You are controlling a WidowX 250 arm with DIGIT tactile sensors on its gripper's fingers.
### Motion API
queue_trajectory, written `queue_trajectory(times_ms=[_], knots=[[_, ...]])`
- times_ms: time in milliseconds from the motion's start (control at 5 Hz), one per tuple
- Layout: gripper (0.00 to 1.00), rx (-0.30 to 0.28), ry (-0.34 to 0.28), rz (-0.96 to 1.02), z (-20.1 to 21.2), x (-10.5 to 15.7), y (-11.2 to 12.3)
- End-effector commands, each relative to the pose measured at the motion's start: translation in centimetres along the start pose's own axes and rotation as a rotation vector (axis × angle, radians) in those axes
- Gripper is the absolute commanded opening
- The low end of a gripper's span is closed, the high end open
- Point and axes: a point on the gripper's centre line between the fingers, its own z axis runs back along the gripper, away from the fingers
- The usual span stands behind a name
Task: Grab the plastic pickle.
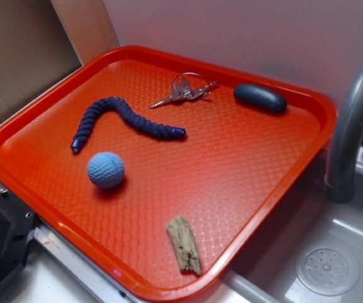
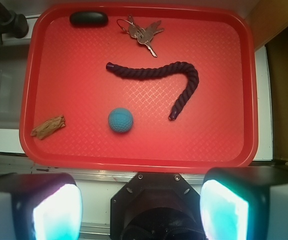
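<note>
The plastic pickle (image 1: 260, 98) (image 2: 88, 19) is a dark blue-grey capsule lying flat near the far corner of the red tray (image 1: 244, 189) (image 2: 234, 100). In the wrist view my gripper (image 2: 141, 210) hangs high above the tray's near edge, far from the pickle. Its two pale fingers (image 2: 56, 212) stand wide apart with nothing between them. The gripper does not show in the exterior view.
Also on the tray lie a twisted navy rope (image 1: 127, 120) (image 2: 159, 75), a light-blue dimpled ball (image 1: 105, 169) (image 2: 120, 120), a bunch of keys (image 1: 184, 90) (image 2: 142, 31) beside the pickle, and a wood chip (image 1: 184, 244) (image 2: 48, 127). A sink with a grey faucet (image 1: 351, 120) borders the tray.
</note>
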Motion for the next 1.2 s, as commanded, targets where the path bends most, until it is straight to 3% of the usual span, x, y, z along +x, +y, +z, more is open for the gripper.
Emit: queue_trajectory(times_ms=[0, 200, 400, 600, 800, 1000], knots=[[1.00, 0.000, 0.000, 0.000, 0.0, 0.0, 0.0], [1.00, -0.063, 0.004, -0.186, -5.0, 4.4, 0.1], [1.00, 0.045, -0.060, -0.383, -9.1, 9.3, -1.5], [1.00, 0.076, -0.162, -0.635, -10.7, 13.8, -3.5], [1.00, 0.060, -0.308, -0.878, -12.5, 16.6, -6.7], [1.00, 0.001, -0.341, -0.984, -14.1, 18.1, -8.2]])
